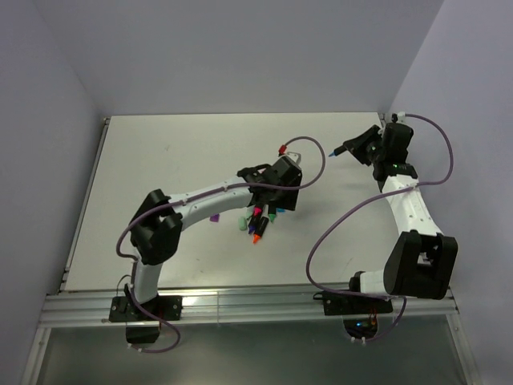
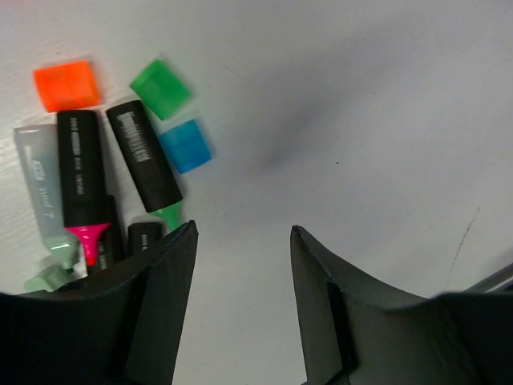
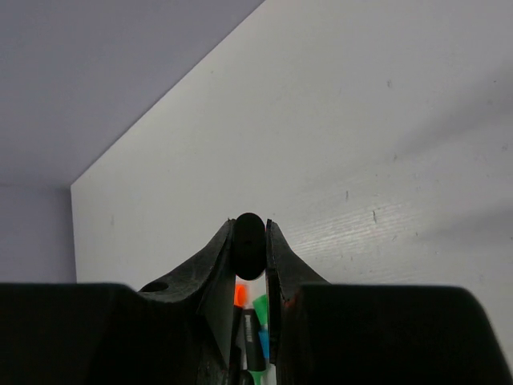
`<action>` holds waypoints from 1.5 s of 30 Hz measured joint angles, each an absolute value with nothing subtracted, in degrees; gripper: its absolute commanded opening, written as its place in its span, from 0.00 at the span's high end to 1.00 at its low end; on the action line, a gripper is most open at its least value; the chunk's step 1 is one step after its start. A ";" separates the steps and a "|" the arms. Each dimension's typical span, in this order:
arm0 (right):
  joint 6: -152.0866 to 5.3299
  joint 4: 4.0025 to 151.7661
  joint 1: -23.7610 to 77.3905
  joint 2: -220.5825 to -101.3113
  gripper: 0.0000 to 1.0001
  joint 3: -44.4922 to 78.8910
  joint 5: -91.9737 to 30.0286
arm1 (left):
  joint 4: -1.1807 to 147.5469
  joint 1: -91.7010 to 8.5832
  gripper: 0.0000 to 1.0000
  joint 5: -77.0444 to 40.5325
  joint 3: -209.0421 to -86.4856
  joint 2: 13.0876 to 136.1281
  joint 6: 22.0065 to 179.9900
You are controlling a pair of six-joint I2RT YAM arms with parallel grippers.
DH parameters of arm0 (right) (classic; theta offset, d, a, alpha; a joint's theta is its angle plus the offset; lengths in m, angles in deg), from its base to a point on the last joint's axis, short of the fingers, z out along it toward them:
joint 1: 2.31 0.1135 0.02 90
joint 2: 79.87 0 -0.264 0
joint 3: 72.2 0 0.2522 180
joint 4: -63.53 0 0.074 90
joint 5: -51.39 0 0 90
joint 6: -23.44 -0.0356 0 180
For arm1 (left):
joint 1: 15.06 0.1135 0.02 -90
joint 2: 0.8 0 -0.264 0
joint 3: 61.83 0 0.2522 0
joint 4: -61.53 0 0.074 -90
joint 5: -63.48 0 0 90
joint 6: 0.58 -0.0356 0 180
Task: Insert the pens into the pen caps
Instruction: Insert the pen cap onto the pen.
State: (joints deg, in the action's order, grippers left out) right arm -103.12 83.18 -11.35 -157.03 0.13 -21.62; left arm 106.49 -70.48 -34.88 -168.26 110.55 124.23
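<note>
A stubby black-barrelled, blue-tipped pen (image 1: pixel 341 148) is gripped in the right tool (image 3: pixel 249 241), raised at 2 o'clock over the table (image 1: pixel 160 160) — probably for capping. The left tool (image 2: pixel 240 297) is spread wide, empty — a blocky blue plastic cap (image 2: pixel 184 145) lies at its 10 o'clock.

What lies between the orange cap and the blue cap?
In the left wrist view, the black barrel of the green-tipped pen crosses between the orange cap and the blue cap.
</note>
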 measured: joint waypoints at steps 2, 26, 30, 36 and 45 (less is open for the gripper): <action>-103.12 83.42 -11.68 -157.01 1.00 0.13 -21.49 | 107.95 -71.83 0.45 -35.93 -170.68 113.31 125.97; -105.06 83.81 -12.12 -157.03 1.00 0.13 -15.39 | 112.76 -68.31 0.51 -37.92 -179.38 127.10 132.79; -105.46 83.81 -12.12 -157.03 1.00 0.13 -14.95 | 112.80 -68.25 0.53 -36.87 -179.40 127.82 132.82; -105.70 83.81 -12.12 -157.03 1.00 0.13 -14.73 | 112.78 -68.23 0.55 -35.73 -179.51 128.80 132.84; -105.70 83.81 -12.46 -157.03 1.00 0.13 -14.32 | 113.29 -68.07 0.55 -35.95 -181.31 130.07 132.64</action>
State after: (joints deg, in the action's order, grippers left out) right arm -105.70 83.81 -12.46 -157.03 0.13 -14.32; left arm 113.29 -68.07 -35.95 -181.31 130.07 132.64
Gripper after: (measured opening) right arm 0.220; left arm 0.450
